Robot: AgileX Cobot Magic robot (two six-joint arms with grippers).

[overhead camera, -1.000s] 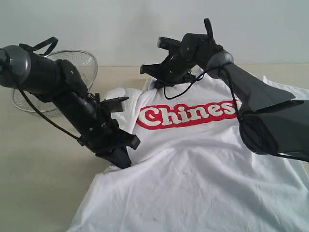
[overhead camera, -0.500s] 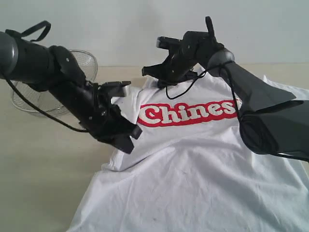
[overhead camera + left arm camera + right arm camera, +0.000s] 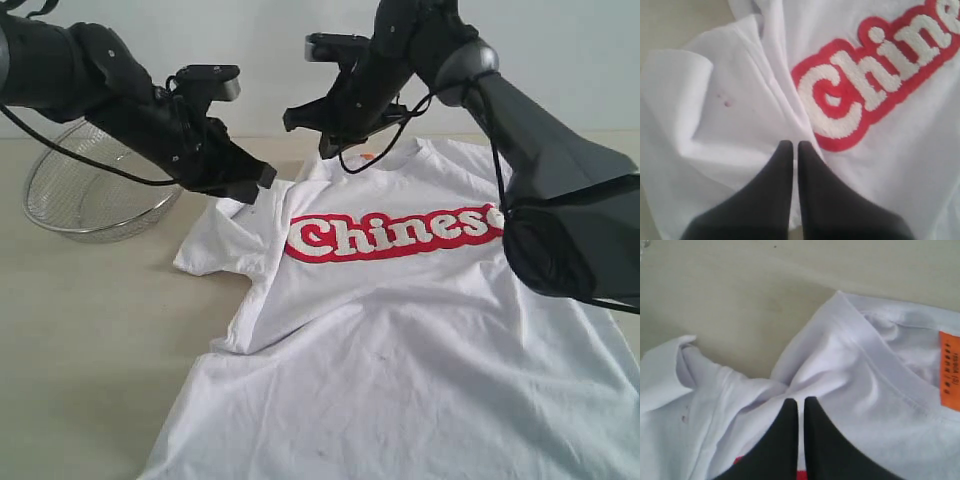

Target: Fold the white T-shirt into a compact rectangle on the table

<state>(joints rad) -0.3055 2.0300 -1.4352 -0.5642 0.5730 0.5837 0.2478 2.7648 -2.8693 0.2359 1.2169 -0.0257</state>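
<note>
Looks like a robot lab or test cell, not a home. What shows it: a black left arm (image 3: 60, 70) and right arm (image 3: 540, 150), both trailing loose cabling, over one plain beige counter (image 3: 90, 330). A blank pale wall (image 3: 260, 40) stands beyond both hands. Props: a white T-shirt (image 3: 400, 340) under the left hand (image 3: 791, 145) and right hand (image 3: 797, 400), and a wire-mesh basket (image 3: 60, 215) near the left hand, away from the right.

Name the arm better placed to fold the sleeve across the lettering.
Probably left: the left jaws are shut and empty above the white T-shirt beside that sleeve; the right jaws are shut and empty above the cloth by the collar.
</note>
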